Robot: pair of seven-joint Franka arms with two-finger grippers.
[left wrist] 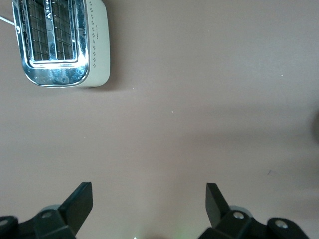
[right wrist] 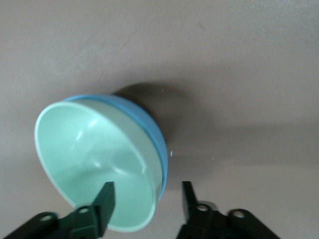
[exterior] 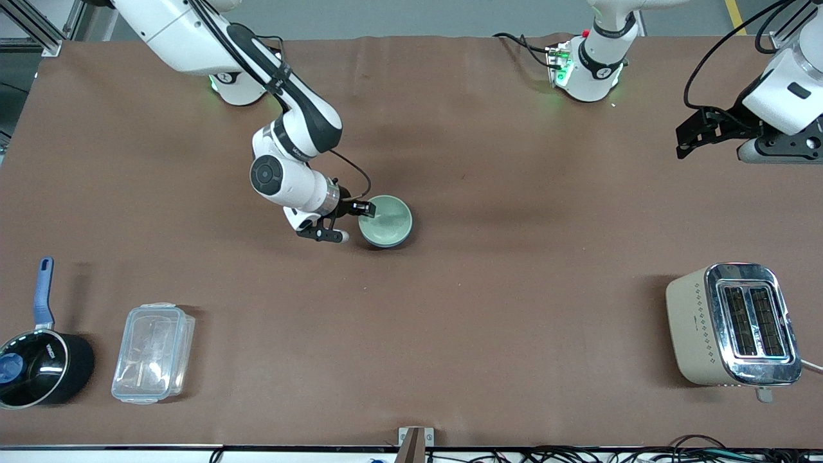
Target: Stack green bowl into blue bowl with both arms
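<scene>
Very little can be read here. The black saucepan (exterior: 40, 377) carries short white lettering on its inner wall, too small to make out (likely a brand mark). The toaster (exterior: 733, 325) shows only a faint, illegible mark on its side.

High front camera faces robots; wrist cameras look down close.
</scene>
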